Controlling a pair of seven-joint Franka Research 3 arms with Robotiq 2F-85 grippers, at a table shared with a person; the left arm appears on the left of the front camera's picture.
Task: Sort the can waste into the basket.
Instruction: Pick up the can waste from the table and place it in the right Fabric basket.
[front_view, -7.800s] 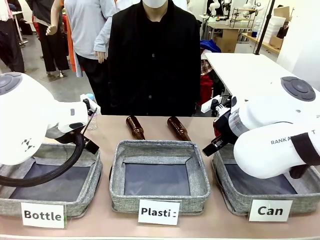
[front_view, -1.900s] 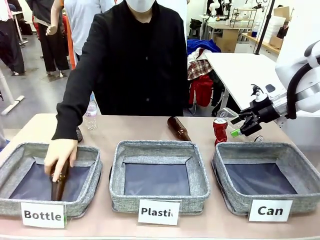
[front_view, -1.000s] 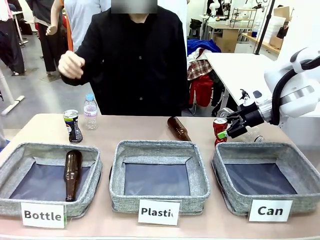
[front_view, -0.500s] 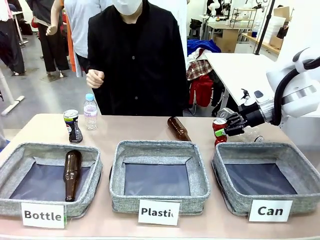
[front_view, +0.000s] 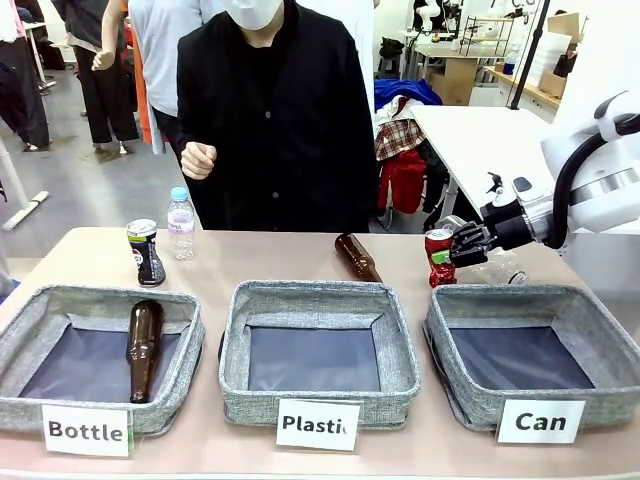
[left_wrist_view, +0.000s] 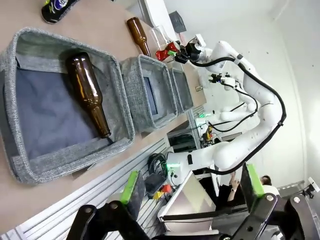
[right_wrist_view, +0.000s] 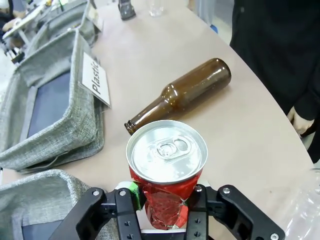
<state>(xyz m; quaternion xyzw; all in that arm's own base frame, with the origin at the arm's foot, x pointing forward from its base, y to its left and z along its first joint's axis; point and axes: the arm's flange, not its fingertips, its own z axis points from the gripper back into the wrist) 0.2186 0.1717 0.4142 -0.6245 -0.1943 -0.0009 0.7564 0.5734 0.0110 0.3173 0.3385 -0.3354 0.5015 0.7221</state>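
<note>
The red, dented metal drink can (front_view: 438, 258) stands upright between the fingers of the right tool (front_view: 452, 256), which is clamped on its crumpled lower body. In the right wrist view the can's silver top faces the camera, and a green pad (right_wrist_view: 131, 190) of the tool (right_wrist_view: 162, 202) presses its side. Whether its base touches the brown bench (front_view: 300, 255) cannot be told.

Just beneath the tool runs the far rim of the grey fabric basket labelled "Can" (front_view: 500, 293). Past the tool's tip a brown glass bottle (front_view: 357, 257) lies on its side on the bench. A clear plastic bottle (front_view: 497, 268) lies close behind the tool's fingers.

Well away from this tool, a black drink can with a silver top (front_view: 146, 252) stands upright just beyond the grey "Bottle" basket (front_view: 190, 345), which holds a second brown glass bottle (front_view: 143, 348).

In its wrist view, the left tool (left_wrist_view: 192, 185) has its fingers spread wide, gripping nothing.
</note>
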